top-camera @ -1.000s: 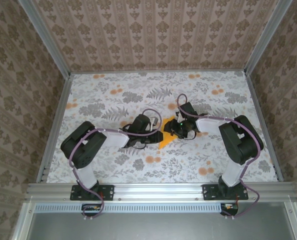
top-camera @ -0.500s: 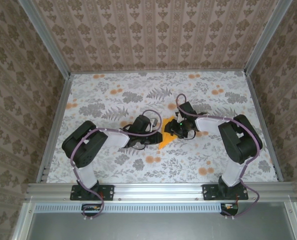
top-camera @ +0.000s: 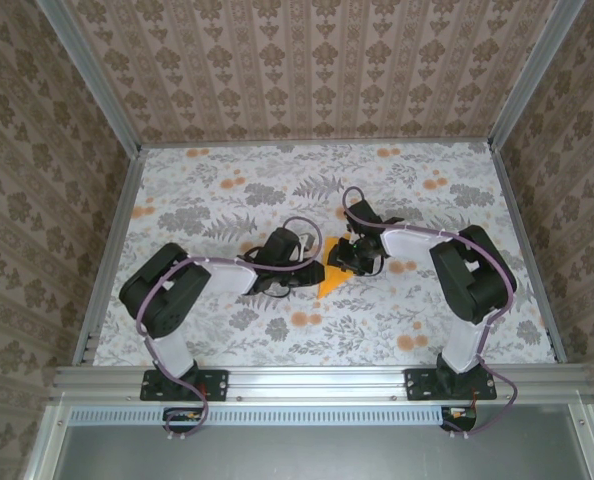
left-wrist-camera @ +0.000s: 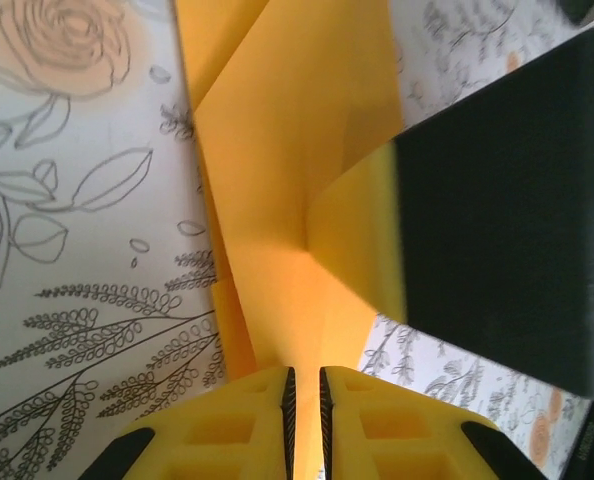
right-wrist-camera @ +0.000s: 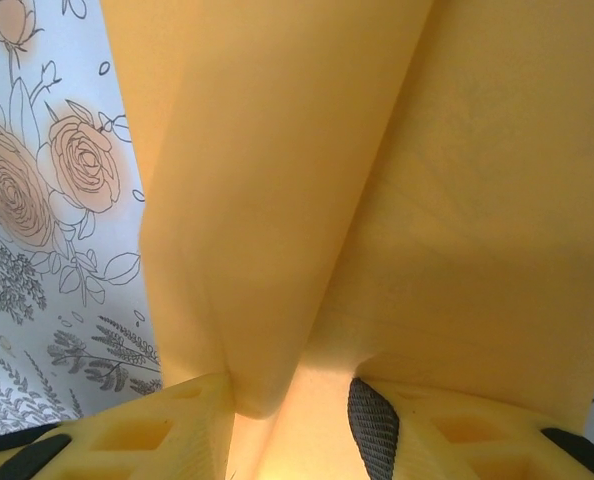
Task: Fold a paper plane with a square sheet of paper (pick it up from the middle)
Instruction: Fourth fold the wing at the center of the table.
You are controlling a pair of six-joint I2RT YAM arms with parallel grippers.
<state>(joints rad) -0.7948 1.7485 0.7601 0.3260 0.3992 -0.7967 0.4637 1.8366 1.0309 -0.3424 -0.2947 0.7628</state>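
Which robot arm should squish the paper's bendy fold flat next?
Probably the right. The right gripper is open with a rounded fold of the paper between its fingers, ready to pinch. The left gripper is shut on the paper, likely holding it steady.

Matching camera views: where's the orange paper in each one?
Top external: orange paper near picture centre.
Left wrist: paper runs from top centre to bottom edge.
Right wrist: paper covers centre and right.
Shared landmark: flowered tablecloth, at left in both wrist views.
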